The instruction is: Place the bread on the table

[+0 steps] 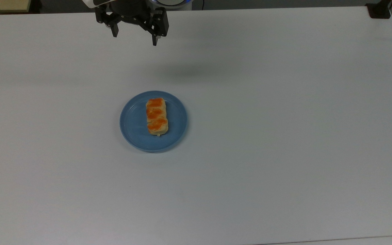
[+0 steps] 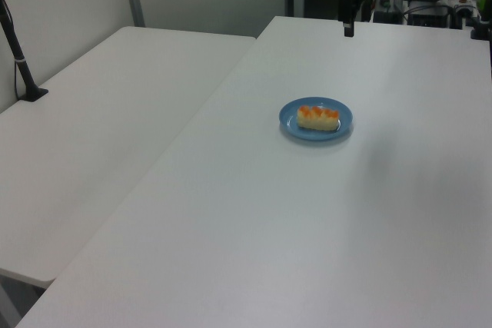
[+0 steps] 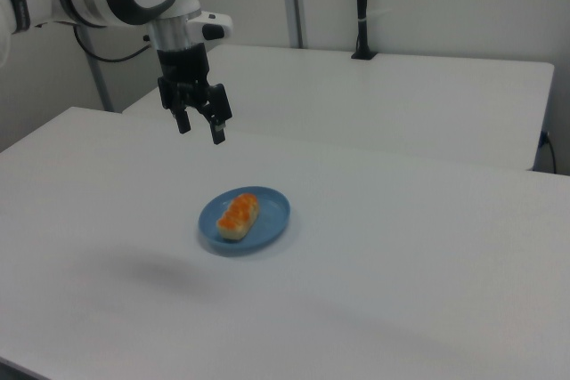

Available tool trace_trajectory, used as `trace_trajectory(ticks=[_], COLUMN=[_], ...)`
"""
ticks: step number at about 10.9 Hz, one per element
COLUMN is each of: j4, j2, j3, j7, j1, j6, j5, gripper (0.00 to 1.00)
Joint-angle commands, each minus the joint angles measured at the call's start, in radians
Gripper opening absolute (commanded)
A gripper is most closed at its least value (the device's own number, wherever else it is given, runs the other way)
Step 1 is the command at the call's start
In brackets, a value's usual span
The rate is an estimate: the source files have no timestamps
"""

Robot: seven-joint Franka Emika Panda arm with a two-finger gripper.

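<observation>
The bread [image 1: 157,116] [image 2: 318,117] [image 3: 239,214], a small pale-tan loaf with three orange bumps, lies on a round blue plate [image 1: 133,122] [image 2: 290,122] [image 3: 272,215] near the middle of the white table [image 1: 284,136] [image 2: 307,228] [image 3: 401,264]. My gripper [image 1: 135,39] [image 3: 200,130] hangs open in the air above the table's far edge in the top view, well away from the loaf, with nothing between its fingers. In the left view the gripper [image 2: 348,27] appears as a dark shape beyond the plate.
A second white table [image 2: 100,113] [image 3: 401,86] stands alongside, with a black post [image 2: 19,59] [image 3: 361,6] clamped to it. A black clamp [image 1: 379,10] sits at the table's far right corner in the top view. The gripper's shadow [image 1: 189,71] falls on the tabletop.
</observation>
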Motion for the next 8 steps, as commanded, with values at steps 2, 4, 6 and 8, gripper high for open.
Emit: trace_trajectory(ticks=[2,4,6,8], j4=[0.002,0.002,0.002,0.002], j2=[0.014,0.014,0.023,0.037], j3=[-0.024,-0.027,-0.027,-0.027], j7=[0.011,0.009,0.009,0.009], j1=[0.015,0.015,0.015,0.016], j6=[0.013,0.015,0.016,0.045], j5=[-0.008,-0.008,-0.008,-0.005], gripper=[1.00,1.00,1.00,1.00])
